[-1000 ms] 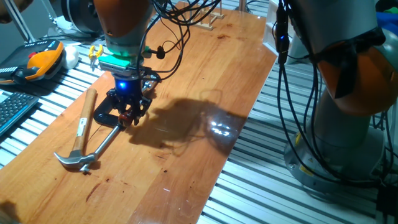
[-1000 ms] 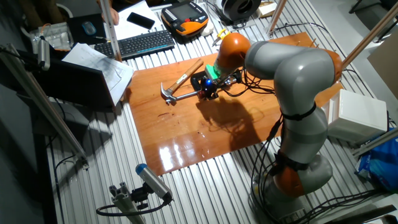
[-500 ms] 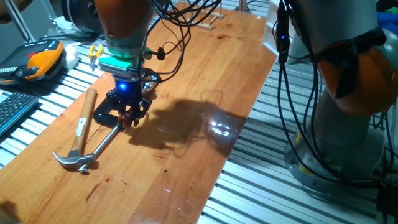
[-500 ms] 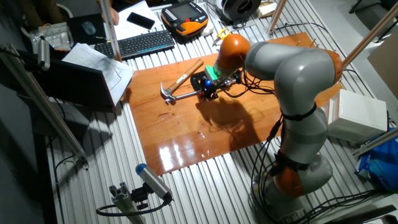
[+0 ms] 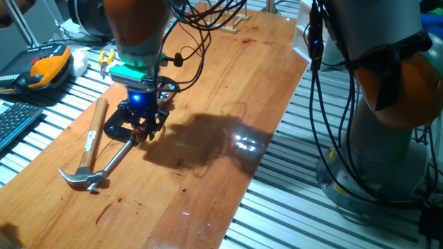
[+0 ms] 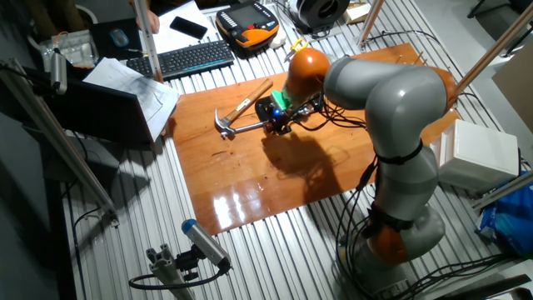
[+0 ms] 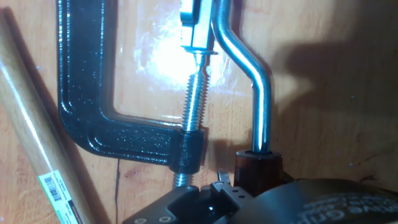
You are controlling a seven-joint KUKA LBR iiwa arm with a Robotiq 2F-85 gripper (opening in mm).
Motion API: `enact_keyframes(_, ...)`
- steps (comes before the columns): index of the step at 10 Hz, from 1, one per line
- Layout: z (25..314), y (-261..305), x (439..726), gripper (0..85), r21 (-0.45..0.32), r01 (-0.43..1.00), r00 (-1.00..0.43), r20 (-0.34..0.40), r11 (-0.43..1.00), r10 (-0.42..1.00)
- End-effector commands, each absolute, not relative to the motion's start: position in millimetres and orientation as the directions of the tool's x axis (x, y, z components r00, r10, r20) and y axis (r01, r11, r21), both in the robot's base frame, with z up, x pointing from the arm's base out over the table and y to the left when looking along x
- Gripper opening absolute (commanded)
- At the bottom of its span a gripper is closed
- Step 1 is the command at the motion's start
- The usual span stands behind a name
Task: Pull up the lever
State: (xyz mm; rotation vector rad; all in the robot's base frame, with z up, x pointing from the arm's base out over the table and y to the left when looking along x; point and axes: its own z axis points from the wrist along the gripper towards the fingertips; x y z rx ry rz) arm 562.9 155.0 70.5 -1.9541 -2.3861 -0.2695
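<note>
The black C-shaped tool [image 7: 81, 93] lies flat on the wooden table [image 5: 228, 90]. In the hand view its threaded screw [image 7: 194, 106] runs down the middle. The lever [image 7: 264, 93], a bent silver arm, ends in a reddish-brown tip [image 7: 256, 167] right at my gripper [image 7: 242, 186]. The jaws look closed around that tip. In one fixed view my gripper [image 5: 142, 130] stands low over the tool, pointing down. It also shows in the other fixed view [image 6: 279, 125]. The longer steel rod [image 5: 118, 155] runs from the tool towards the hammer head.
A wooden-handled claw hammer [image 5: 91, 135] lies just left of the tool, head [image 5: 79, 176] towards the table's near end; its handle [image 7: 31, 143] shows in the hand view. A teach pendant [image 5: 45, 69] and a keyboard [image 6: 191, 57] lie off the table. Cables [image 5: 197, 28] hang behind my hand.
My wrist has shifted very slightly, to the left in the other fixed view. The tool and the hammer have not visibly moved.
</note>
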Motion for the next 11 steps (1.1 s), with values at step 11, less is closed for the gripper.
enact_keyframes(11,70.4,155.0,562.9,0.0,0.115,0.977,-0.192,0.088,0.181,0.977)
